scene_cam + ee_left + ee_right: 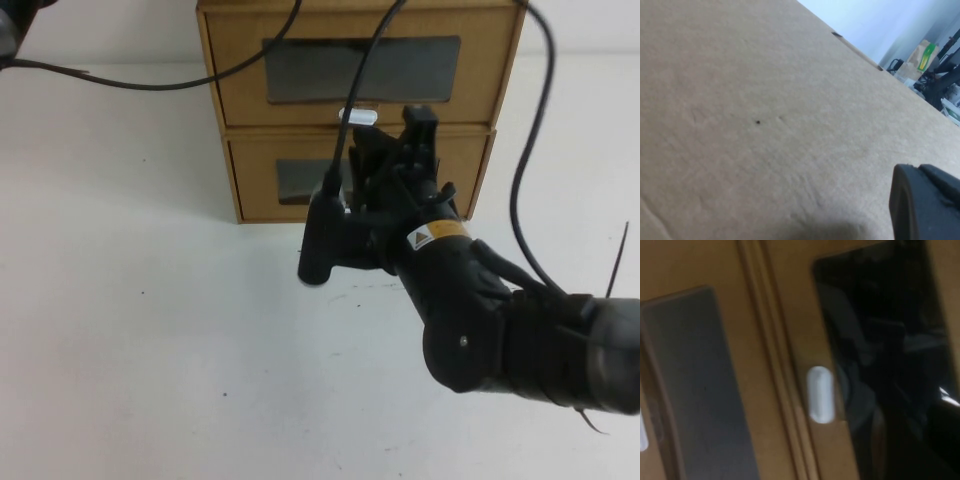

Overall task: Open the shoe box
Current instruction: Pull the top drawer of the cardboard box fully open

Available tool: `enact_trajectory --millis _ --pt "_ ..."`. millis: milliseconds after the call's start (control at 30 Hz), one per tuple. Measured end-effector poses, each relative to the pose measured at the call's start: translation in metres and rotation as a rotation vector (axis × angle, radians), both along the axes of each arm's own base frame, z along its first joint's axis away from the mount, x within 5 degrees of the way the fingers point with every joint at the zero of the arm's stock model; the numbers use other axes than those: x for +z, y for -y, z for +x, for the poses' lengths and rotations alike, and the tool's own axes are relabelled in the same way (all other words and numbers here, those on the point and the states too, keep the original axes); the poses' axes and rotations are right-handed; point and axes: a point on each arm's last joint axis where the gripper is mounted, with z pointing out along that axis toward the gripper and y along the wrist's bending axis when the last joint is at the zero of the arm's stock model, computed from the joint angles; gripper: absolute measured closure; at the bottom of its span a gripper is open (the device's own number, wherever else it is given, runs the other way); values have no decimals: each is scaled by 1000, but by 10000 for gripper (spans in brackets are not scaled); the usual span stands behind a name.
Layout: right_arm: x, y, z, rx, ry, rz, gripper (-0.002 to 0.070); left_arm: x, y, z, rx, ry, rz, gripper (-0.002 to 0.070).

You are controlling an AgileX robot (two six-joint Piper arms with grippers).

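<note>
located at far centre of white table (pixel 150 350): two stacked brown cardboard drawer-type shoe boxes (pixel 480 60) with dark windows. likely light, thin-walled, easily dented; take hold only at white oval tab (pixel 357 115) on upper drawer front, pulling straight toward near side. right gripper (pixel 418 122) poised just right of tab (open or closed: cannot tell). left gripper (pixel 925 202) close against plain cardboard, state likewise unclear.

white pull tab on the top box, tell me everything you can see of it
The small white oval pull tab looks like glossy plastic. It lies level at the bottom middle of the front of the upper brown cardboard box, under its dark window, above the seam. The right pincer hovers beside it; contact is unclear. The left pincer faces plain cardboard.
</note>
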Motion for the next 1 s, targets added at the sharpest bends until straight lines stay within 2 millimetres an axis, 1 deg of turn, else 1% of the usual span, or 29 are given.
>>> enact_trajectory --millis 100,167,267,400,500,667,733,833,933,1000 --pt "-15 -1 9 9 20 -58 433 0 0 0 0 2 1 680" --pt "-21 -1 13 -6 63 -77 372 0 0 0 -2 6 3 681" --pt "-29 -1 18 -21 118 -100 341 0 0 0 -5 12 7 680" --pt "-37 -1 24 -22 136 -114 332 0 0 0 -6 15 9 681" --pt "-39 -3 30 -32 131 -79 330 0 0 0 -6 17 10 681" --pt "-28 -8 39 -31 135 -2 330 0 0 0 -6 17 10 681" --pt "-24 -11 42 -23 128 10 330 0 0 0 -6 17 10 681" --pt "-22 -9 47 -22 116 9 331 0 0 0 -6 17 10 681" --pt "-26 -5 52 -35 107 1 354 0 0 0 -6 17 10 681" --pt "-28 -4 54 -32 91 -6 384 0 0 0 -6 17 10 681"
